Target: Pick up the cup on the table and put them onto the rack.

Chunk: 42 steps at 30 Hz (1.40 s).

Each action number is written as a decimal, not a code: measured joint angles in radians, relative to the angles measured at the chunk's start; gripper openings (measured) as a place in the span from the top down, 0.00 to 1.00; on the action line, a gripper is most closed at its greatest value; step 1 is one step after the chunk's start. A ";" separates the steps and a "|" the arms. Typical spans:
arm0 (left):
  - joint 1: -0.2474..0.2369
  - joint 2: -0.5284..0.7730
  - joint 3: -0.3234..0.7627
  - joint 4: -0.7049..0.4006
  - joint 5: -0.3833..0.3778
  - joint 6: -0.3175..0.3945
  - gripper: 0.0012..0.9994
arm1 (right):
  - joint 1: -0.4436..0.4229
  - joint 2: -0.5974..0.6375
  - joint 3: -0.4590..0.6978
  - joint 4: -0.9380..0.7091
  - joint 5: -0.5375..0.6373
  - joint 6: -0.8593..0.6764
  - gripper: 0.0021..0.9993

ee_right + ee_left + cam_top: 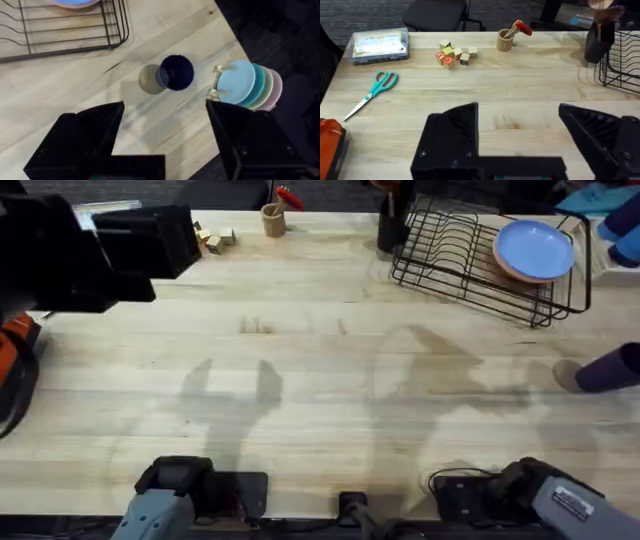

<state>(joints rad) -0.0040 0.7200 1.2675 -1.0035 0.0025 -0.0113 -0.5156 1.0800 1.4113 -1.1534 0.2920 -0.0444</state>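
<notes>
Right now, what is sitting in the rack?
A light blue plate lies in the rack at its right end, with a pinkish rim beneath it. Whether that is another plate is hidden. The cup stands outside, on the table.

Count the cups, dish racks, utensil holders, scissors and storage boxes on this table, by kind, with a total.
cups: 2, the dark navy-blue round cup and the small tan wooden cup
black wire dish rack: 1
tall black utensil holder: 1
teal-handled scissors: 1
clear plastic box: 1
Total: 6
</notes>
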 joint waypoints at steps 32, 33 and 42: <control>0.000 0.000 0.000 0.001 0.000 0.000 0.01 | -0.035 0.183 0.000 -0.006 0.000 0.019 0.00; 0.000 0.000 0.000 0.001 0.000 0.000 0.01 | -0.045 0.183 0.000 -0.006 0.000 0.026 0.00; 0.000 0.000 0.000 0.000 0.000 0.000 0.01 | -0.157 0.183 0.000 0.005 -0.070 0.068 0.00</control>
<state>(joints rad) -0.0040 0.7200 1.2673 -1.0031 0.0025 -0.0113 -0.6729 1.2633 1.4113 -1.1488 0.2217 0.0231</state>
